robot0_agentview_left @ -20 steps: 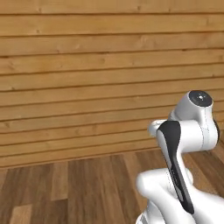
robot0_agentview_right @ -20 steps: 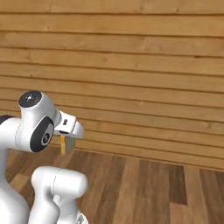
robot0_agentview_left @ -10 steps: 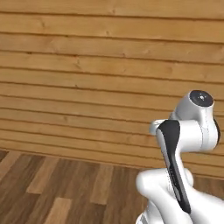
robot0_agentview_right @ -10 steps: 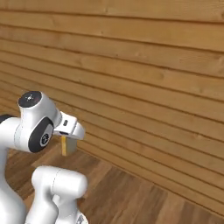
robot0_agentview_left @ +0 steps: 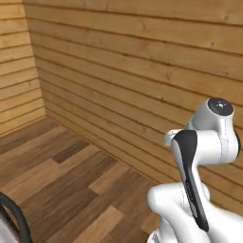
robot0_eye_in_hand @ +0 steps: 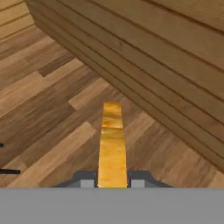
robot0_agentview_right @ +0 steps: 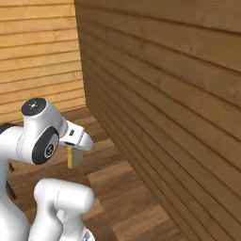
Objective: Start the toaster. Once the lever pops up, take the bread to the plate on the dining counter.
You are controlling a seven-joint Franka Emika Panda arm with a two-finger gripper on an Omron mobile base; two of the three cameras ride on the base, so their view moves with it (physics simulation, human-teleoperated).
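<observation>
Bread (robot0_eye_in_hand: pixel 112 144) edge-on between jaws, above floor (robot0_eye_in_hand: pixel 48 118); plank wall (robot0_eye_in_hand: pixel 175 57) right and far, corner far left.

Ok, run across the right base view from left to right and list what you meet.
Robot arm's white body → bread held edge-on in the gripper → bare wood floor → plank wall running off to the right.

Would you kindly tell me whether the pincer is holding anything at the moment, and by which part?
Yes: the pincer is shut on the golden-tan square bread slice, seen edge-on, clamping its two flat faces at the near end; the rest juts out ahead above the wood floor.
</observation>
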